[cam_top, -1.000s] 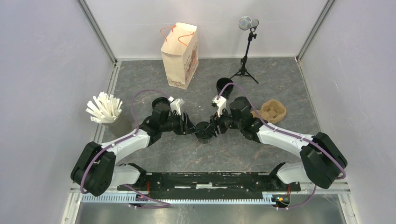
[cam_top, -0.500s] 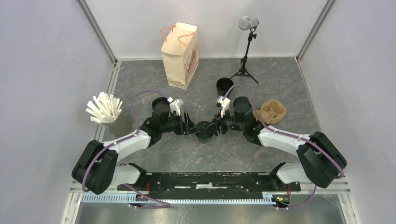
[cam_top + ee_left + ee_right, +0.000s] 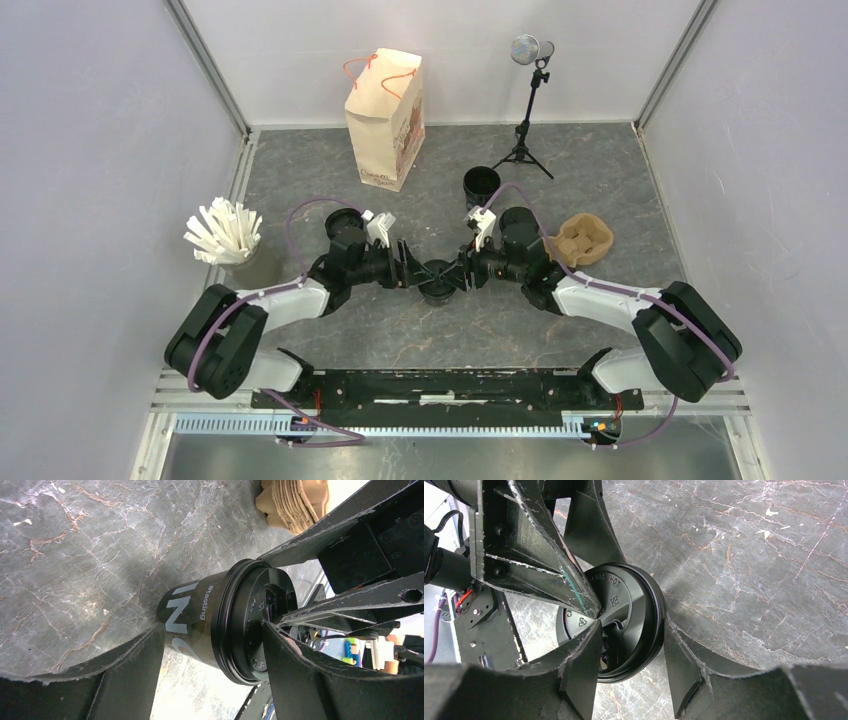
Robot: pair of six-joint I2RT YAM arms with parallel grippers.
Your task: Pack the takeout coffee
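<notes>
Left gripper (image 3: 212,629) had fingers spread, right gripper (image 3: 630,625) had them apart, any clamp unclear, each pair straddling the upright black cup (image 3: 192,617), one tip beside its wall, one atop its lid (image 3: 629,595).

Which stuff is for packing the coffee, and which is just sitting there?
For the job: lidded black cup, open black cup, half-hidden black cup; probably the paper bag and pulp cup carrier.
Just lying about: bundle of white sticks, tripod stand.
</notes>
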